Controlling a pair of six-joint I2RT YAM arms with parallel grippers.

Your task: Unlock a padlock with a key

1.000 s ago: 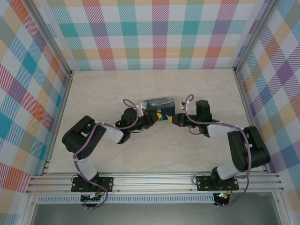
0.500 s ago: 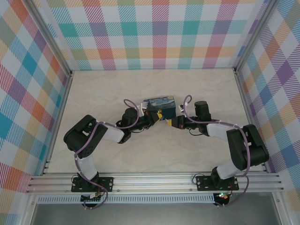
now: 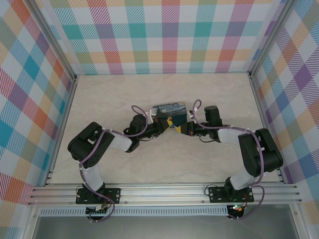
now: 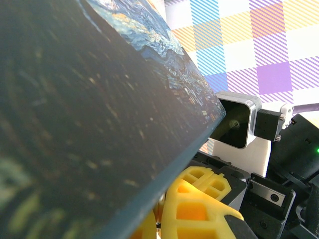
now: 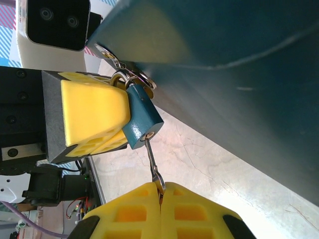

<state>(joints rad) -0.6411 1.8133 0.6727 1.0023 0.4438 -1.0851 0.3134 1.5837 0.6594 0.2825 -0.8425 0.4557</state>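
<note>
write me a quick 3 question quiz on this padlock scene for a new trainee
1. True or false: the tip of the key is at the keyhole of the padlock.
2. What do the right fingers pinch? A) the key B) a screwdriver C) nothing
3. Which arm's fingers grip the padlock, beside the painted tin?

Key: 1 true; 2 A; 3 the left fingers.
</note>
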